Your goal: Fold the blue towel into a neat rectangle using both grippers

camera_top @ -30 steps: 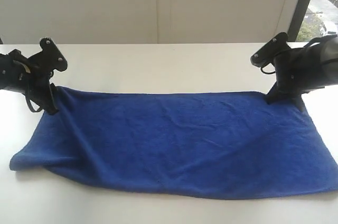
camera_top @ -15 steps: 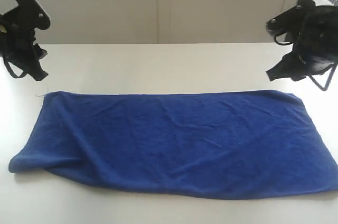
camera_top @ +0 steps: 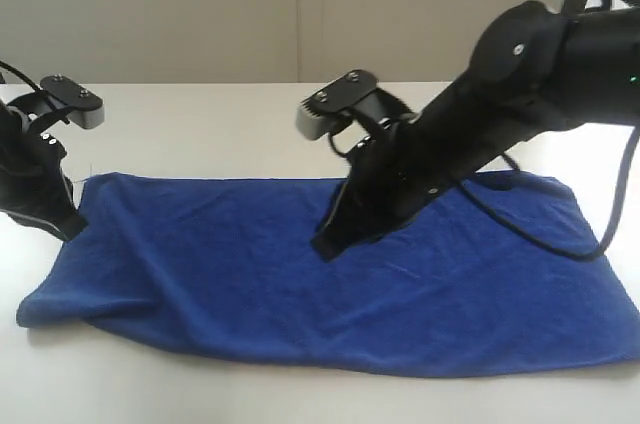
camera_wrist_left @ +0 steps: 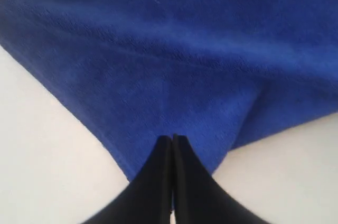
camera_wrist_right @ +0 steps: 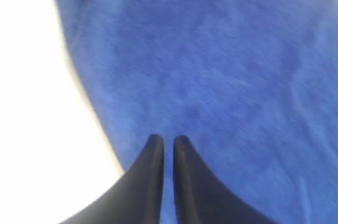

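Left pincer: closed tight, tips at blue towel's left short edge, left of frame.
Right pincer: narrow slit, over towel near frame centre.
Towel: spread lengthwise across tabletop, lower-left corner rolled.
Open room: bare tabletop beyond upper long edge.
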